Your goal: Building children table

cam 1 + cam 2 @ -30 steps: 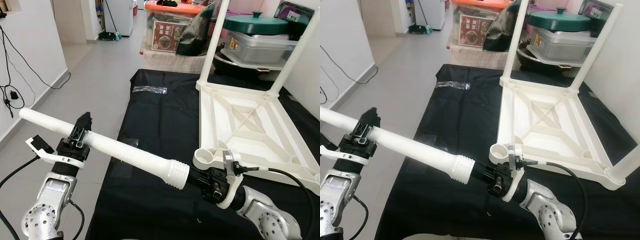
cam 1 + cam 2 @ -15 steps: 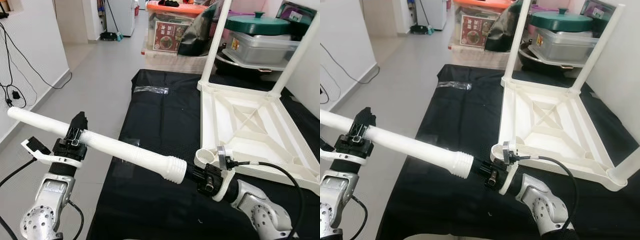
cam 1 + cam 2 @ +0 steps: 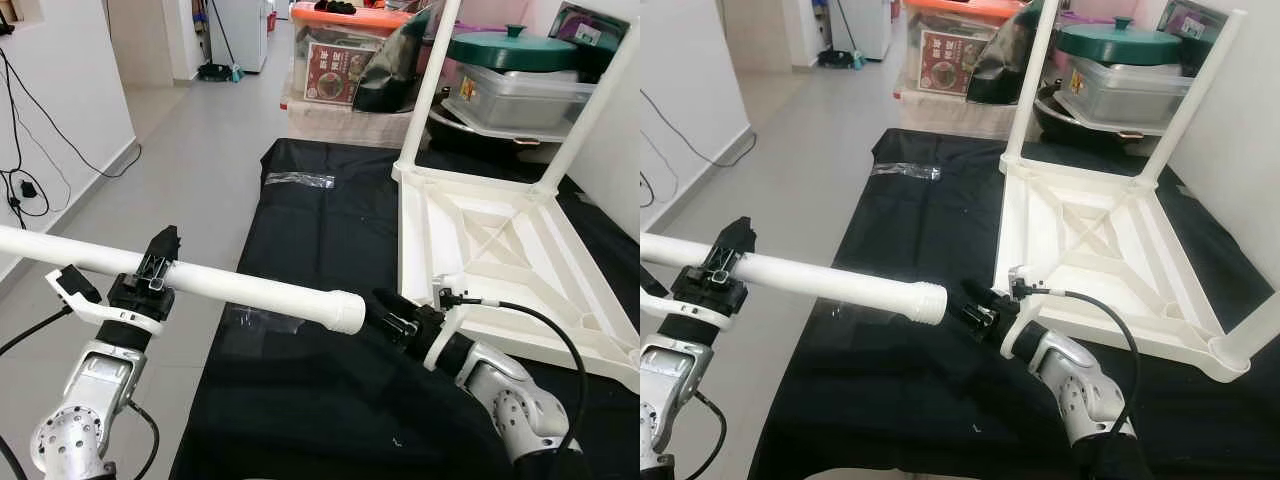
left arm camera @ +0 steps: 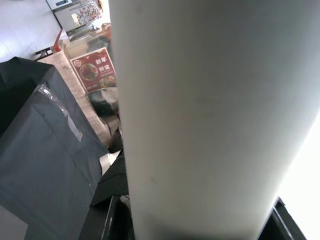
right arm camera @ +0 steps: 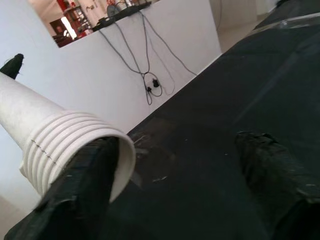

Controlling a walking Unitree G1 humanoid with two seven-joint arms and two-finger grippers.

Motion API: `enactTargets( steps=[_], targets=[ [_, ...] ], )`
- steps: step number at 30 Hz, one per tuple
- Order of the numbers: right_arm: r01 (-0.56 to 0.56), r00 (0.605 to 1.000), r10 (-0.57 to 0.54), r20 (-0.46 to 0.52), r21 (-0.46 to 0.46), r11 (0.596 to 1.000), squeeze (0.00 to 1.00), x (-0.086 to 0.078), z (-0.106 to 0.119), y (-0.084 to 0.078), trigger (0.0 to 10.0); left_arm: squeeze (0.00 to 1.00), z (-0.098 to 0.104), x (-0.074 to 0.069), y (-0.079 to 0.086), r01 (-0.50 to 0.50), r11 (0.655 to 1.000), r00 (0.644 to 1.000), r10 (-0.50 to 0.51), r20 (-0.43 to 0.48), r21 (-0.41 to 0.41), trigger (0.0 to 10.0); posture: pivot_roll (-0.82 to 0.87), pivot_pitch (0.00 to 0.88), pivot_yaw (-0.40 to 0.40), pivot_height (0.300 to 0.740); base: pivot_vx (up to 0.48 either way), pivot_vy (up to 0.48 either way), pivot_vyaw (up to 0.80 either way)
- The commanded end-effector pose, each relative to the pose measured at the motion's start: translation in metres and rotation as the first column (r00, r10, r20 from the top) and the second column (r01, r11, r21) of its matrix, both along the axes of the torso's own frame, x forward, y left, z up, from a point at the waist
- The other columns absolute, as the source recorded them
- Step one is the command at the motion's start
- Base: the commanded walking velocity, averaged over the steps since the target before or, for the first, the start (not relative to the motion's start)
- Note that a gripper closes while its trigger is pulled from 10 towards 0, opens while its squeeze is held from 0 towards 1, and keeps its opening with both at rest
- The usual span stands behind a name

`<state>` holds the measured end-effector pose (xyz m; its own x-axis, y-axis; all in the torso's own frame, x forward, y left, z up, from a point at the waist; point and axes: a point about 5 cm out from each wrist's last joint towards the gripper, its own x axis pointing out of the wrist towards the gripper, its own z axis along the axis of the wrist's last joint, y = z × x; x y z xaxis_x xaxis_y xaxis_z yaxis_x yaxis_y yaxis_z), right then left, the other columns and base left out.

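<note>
Table top (image 3: 500, 250) upside down on black cloth (image 3: 320, 240), three legs (image 3: 432, 75) fitted, two at far corners. I hold fourth leg (image 3: 230, 285) level, near its empty corner socket: left gripper (image 3: 150, 275) clamped mid-shaft, right gripper (image 5: 175, 170) fingers spread at threaded end. One leg left, I judge.

1 loose table leg (image 3: 250, 290), 1 upturned tabletop (image 3: 500, 250), 3 fitted legs (image 3: 432, 70), 2 storage boxes (image 3: 340, 55).

Bright, even indoor light, sharp head views, soft glare on grey floor (image 3: 190, 130), white table leg (image 4: 200, 115) close and defocused at left wrist, overexposed beside it, right-wrist foreground blurred.
</note>
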<state>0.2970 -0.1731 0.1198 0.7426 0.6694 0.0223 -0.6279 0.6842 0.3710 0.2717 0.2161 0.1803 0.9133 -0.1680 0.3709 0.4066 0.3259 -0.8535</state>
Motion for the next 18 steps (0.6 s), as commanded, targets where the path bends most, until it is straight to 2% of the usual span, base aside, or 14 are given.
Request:
enactTargets(
  steps=[1,2,3,4,5,7,8,9,10,11,13,16,17,18],
  targets=[
    [0.028,1.000,-0.028,0.001,0.006,1.000,1.00,-0.001,-0.002,-0.005,10.0,0.00,0.001,0.001,0.001,0.004,1.000,1.000,-0.004,-0.005,-0.006,10.0,0.03,0.000,-0.086,0.740,0.000,0.000,0.00],
    [0.034,0.999,-0.034,0.001,0.011,0.999,1.00,-0.003,-0.002,-0.008,10.0,0.00,0.003,0.002,0.003,-0.002,1.000,1.000,0.002,0.001,-0.005,10.0,0.03,0.000,-0.086,0.740,0.000,0.000,0.00],
    [0.055,0.998,-0.055,0.005,-0.022,0.998,1.00,-0.008,-0.006,-0.017,10.0,0.00,0.005,0.003,0.005,-0.012,1.000,1.000,0.012,0.008,-0.003,10.0,0.03,0.000,-0.087,0.740,0.000,0.000,0.00],
    [0.055,0.998,-0.055,0.005,-0.022,0.998,1.00,-0.008,-0.006,-0.017,10.0,0.00,0.005,0.003,0.005,-0.012,1.000,1.000,0.012,0.008,-0.003,10.0,0.03,0.000,-0.087,0.740,0.000,0.000,0.00],
    [0.077,0.997,-0.076,0.011,-0.060,0.995,1.00,-0.011,-0.009,-0.025,10.0,0.00,0.007,0.004,0.006,-0.018,1.000,1.000,0.018,0.012,0.005,10.0,0.03,0.000,-0.087,0.740,0.000,0.000,0.00],
    [0.092,0.996,-0.091,0.020,-0.093,0.991,1.00,-0.012,-0.009,-0.032,10.0,0.00,0.007,0.005,0.006,-0.018,1.000,1.000,0.018,0.012,0.014,10.0,0.03,0.000,-0.085,0.740,0.000,0.000,0.00],
    [0.111,0.993,-0.104,0.060,-0.130,0.985,1.00,-0.009,-0.001,-0.040,10.0,0.00,0.006,0.005,0.005,-0.009,0.999,1.000,0.009,0.008,0.035,10.0,0.02,0.000,-0.077,0.740,0.000,0.000,0.00],
    [0.111,0.993,-0.104,0.060,-0.130,0.985,1.00,-0.009,-0.001,-0.040,10.0,0.00,0.006,0.005,0.005,-0.009,0.999,1.000,0.009,0.008,0.035,10.0,0.02,0.000,-0.077,0.740,0.000,0.000,0.00],
    [0.130,0.987,-0.113,0.112,-0.156,0.979,1.00,-0.003,0.012,-0.048,10.0,0.00,0.006,0.006,0.003,0.002,0.999,1.000,-0.002,0.007,0.050,10.0,0.01,0.000,-0.072,0.740,0.000,0.000,0.00],
    [0.130,0.987,-0.113,0.112,-0.156,0.979,1.00,-0.003,0.012,-0.048,10.0,0.00,0.006,0.006,0.003,0.002,0.999,1.000,-0.002,0.007,0.050,10.0,0.01,0.000,-0.072,0.740,0.000,0.000,0.00],
    [0.153,0.964,-0.104,0.246,-0.188,0.970,1.00,0.013,0.055,-0.058,10.0,0.00,0.007,0.011,-0.004,0.035,0.996,0.999,-0.035,0.007,0.087,10.0,0.00,0.000,-0.067,0.740,0.000,0.000,0.00],
    [0.153,0.964,-0.104,0.246,-0.188,0.970,1.00,0.013,0.055,-0.058,10.0,0.00,0.007,0.011,-0.004,0.035,0.996,0.999,-0.035,0.007,0.087,10.0,0.00,0.000,-0.067,0.740,0.000,0.000,0.00],
    [0.164,0.949,-0.101,0.299,-0.194,0.967,1.00,0.019,0.074,-0.058,10.0,0.00,0.007,0.013,-0.008,0.049,0.994,0.999,-0.050,0.010,0.100,10.0,0.00,0.000,-0.067,0.740,0.000,0.000,0.00],
    [0.145,0.937,-0.078,0.340,-0.176,0.974,0.30,0.027,0.096,-0.048,10.0,0.00,0.008,0.016,-0.014,0.070,0.990,0.997,-0.072,0.011,0.122,10.0,0.00,0.000,-0.063,0.740,0.000,0.000,0.00]
  ],
)
